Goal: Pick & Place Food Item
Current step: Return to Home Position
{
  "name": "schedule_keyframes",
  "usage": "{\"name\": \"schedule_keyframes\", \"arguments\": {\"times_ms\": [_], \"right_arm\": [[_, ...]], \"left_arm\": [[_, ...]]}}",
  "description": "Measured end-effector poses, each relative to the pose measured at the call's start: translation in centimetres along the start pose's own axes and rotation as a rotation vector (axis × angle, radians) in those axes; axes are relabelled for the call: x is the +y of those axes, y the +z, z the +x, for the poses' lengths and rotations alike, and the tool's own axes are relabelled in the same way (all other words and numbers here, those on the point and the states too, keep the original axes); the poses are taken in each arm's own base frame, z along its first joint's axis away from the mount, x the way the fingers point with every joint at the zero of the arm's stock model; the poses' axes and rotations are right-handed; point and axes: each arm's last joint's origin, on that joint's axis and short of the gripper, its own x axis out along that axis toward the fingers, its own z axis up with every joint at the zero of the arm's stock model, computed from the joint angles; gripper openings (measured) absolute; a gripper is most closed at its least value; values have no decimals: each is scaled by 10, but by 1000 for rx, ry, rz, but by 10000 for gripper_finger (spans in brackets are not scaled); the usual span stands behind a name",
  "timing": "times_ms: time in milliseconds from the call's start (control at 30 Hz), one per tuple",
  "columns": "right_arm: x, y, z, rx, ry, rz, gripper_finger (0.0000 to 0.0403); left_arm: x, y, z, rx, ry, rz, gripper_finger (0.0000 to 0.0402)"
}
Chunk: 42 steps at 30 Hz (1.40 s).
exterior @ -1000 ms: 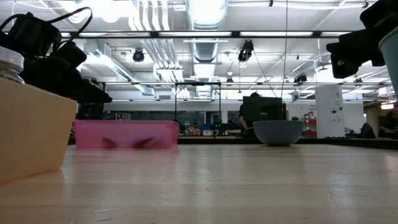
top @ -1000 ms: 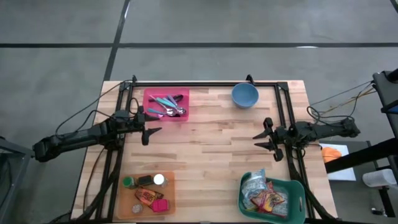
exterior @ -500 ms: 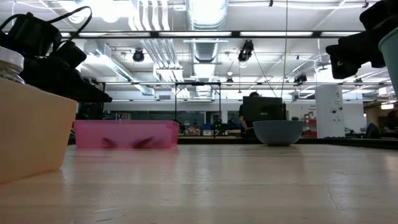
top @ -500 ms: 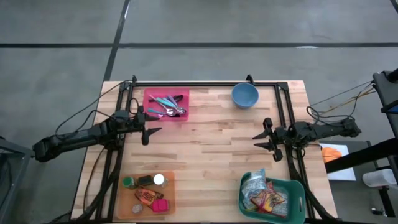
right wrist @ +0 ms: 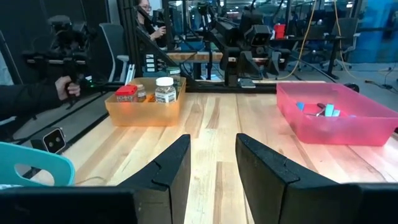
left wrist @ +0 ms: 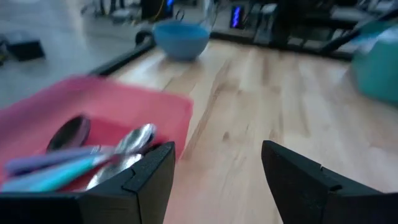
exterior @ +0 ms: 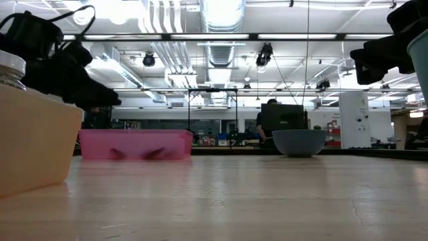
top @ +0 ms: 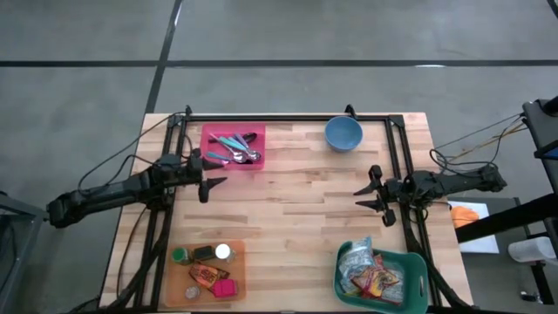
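- Hardly anything has shifted from overhead. From table level, the left arm (exterior: 53,63) has tipped a touch, and the right arm (exterior: 384,50) sits as it did.
- The left gripper (top: 212,183) hangs just beside a corner of the pink bin (top: 261,148). Its 2 fingers are spread wide with nothing between them.
- The right gripper (top: 359,198) waits on the far side of the table (top: 296,218), well apart from the pink bin. It sits between the blue bowl (top: 343,133) and the teal bin (top: 415,260) of snack packets, fingers apart and empty.
- The cutlery lies loose in the pink bin, overlapping in a small heap: a silver spoon (left wrist: 134,138), a light blue spoon (left wrist: 53,177) and a purple spoon (left wrist: 34,164).
- My guess is these spoons are light and stiff, not fragile. The silver one looks smooth enough to slip or swivel in a pinch.
- If 1 had to be lifted again, I would take it across the handle near its middle. The bowl end is rounded and would likely squirt out. The topmost spoon should go first, or the others will drag along.
- With the spoons already in the bin and both grippers empty, the placing looks done. What seems left is for the arms to draw back to rest.
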Motion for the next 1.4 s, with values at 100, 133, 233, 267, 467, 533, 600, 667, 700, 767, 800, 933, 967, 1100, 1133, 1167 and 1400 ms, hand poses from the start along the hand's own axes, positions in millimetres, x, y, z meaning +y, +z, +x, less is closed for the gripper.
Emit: {"name": "schedule_keyframes", "arguments": {"times_ms": [100,133,233,267,467,533,600,667,700,767,800,933,967,1100,1133,1167,1400], "right_arm": [[0,0,0,5,0,0,125],[0,-1,0,8,0,0,125],[0,-2,2,26,-1,-1,125],[0,-3,2,34,-1,-2,125],[0,-6,4,70,-5,5,125],[0,-6,5,72,-5,6,125],[0,-5,4,70,-5,10,125],[0,-5,4,69,-5,29,125],[0,-5,4,70,-5,34,125],[0,-5,4,69,-5,38,125],[0,-5,4,69,-6,37,125],[0,-5,4,69,-5,35,125],[0,-5,4,69,-5,35,125],[0,-5,4,69,-6,52,125],[0,-5,4,68,-6,53,125],[0,-5,4,68,-6,54,125],[0,-5,4,68,-6,52,125]], "left_arm": [[-3,3,-3,-51,-76,15,243],[-4,4,-4,-78,-111,28,243],[-7,9,-9,-150,-181,76,243],[-7,10,-10,-167,-183,80,243],[-7,14,-14,-219,-187,61,243],[-8,15,-16,-256,-209,35,243],[-10,18,-20,-298,-258,43,243],[-12,21,-24,-346,-306,69,243],[-13,22,-25,-357,-327,79,243],[-13,20,-24,-330,-341,72,243],[-13,19,-23,-325,-342,67,243],[-12,18,-22,-312,-338,78,243],[-12,18,-21,-310,-337,84,243],[-12,18,-20,-296,-335,78,243],[-12,17,-20,-292,-336,67,243],[-12,17,-20,-290,-338,53,243],[-12,17,-20,-288,-341,29,243]]}}
